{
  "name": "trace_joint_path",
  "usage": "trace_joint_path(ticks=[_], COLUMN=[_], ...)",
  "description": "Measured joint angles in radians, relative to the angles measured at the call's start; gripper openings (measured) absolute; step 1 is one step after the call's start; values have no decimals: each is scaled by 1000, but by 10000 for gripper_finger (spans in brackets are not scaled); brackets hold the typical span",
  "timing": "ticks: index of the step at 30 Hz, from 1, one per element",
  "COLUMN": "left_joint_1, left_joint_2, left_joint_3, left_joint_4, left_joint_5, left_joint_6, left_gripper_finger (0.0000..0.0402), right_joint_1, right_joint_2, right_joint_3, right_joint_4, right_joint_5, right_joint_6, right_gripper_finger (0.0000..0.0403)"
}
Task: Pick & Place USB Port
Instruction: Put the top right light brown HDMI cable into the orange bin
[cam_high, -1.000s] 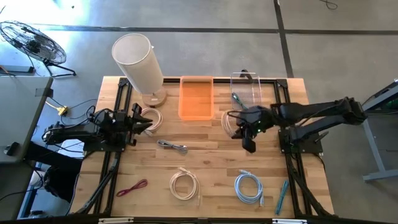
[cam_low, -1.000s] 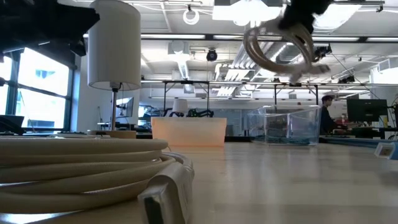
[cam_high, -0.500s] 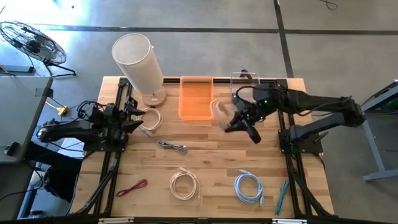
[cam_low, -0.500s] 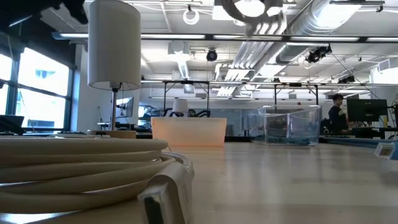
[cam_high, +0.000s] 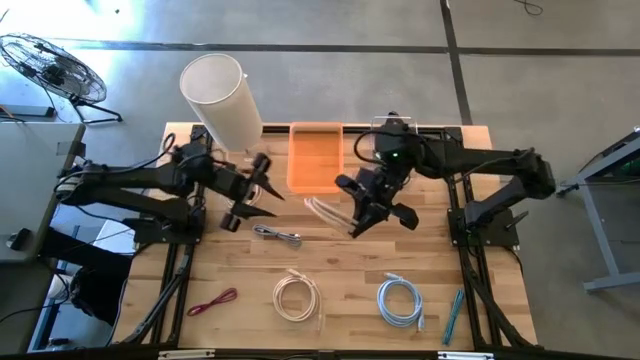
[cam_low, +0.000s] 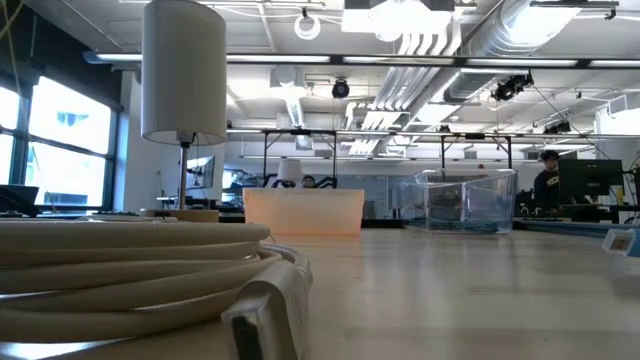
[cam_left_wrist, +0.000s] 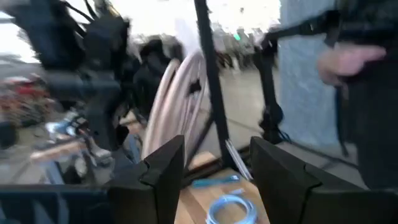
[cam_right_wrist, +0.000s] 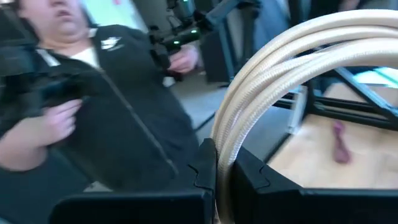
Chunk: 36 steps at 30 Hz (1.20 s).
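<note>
My right gripper is above the table's middle, just near of the orange bin, shut on a coil of beige cable. In the right wrist view the coil arches away from the gripper. My left gripper is open, raised at the bin's left, facing the coil with nothing between its fingers. A grey USB cable lies flat on the wood between both grippers. Neither gripper shows in the low view. My right gripper pinches several strands of the beige coil between its two fingers, at one side of the loop. The fingers reach toward the table's left side, lying across the strands. The coil is lifted clear of the table and stands out beyond the fingertips.
A white lamp stands at the far left, a clear box right of the bin. A second beige coil, a blue coil, a red cable and a teal pen lie near the front edge. A person stands beyond the table's front edge.
My right gripper carried the beige coil from the clear box's side toward the table's left and near edge, turning as it went, and rose out of the low view. My left arm swung from the table's left edge toward the middle and lifted.
</note>
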Motion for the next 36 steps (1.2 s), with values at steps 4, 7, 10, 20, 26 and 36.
trace_joint_path(ticks=[4, 7, 10, 20, 26, 36], left_joint_1=[0, 1, 1, 1, 0, 0], left_joint_2=[99, 139, 165, 217, 263, 291], left_joint_3=[141, 211, 245, 286, 286, 286], left_joint_4=[-174, -264, -283, -260, -225, -152], left_joint_5=[15, 1, -23, 15, 53, 53], left_joint_6=[92, 154, 179, 116, 85, 58], left_gripper_finger=[177, 177, 177, 177, 177, 177], right_joint_1=[32, 66, 99, 116, 102, 79], right_joint_2=[18, 9, 7, 14, 15, 17], right_joint_3=[66, 88, 98, 98, 97, 95], right_joint_4=[-9, -6, -5, -3, -3, -7], right_joint_5=[-45, -50, -39, 2, 32, 32], right_joint_6=[-2, -3, -3, -3, -3, -3], right_gripper_finger=[8, 8, 8, 8, 8, 8])
